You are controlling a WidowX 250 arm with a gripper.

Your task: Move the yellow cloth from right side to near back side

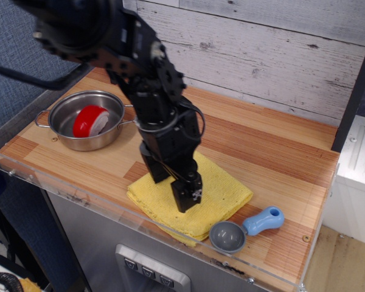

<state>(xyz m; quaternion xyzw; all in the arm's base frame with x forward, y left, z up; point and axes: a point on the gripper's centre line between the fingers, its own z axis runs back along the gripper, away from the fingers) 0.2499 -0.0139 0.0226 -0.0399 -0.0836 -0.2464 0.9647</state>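
The yellow cloth [222,191] lies folded and flat on the wooden counter, at the front right of its middle. My black gripper [187,198] points down over the cloth's middle, its tip at or just above the cloth's surface. The arm hides part of the cloth's left half. The jaws are open. No part of the cloth is lifted.
A steel pot [64,125] with a red and white object [90,120] inside stands at the left. A blue-handled grey scoop [246,230] lies at the front edge, right of the cloth. A plank wall [261,55] closes the back. A clear rail [79,194] edges the front.
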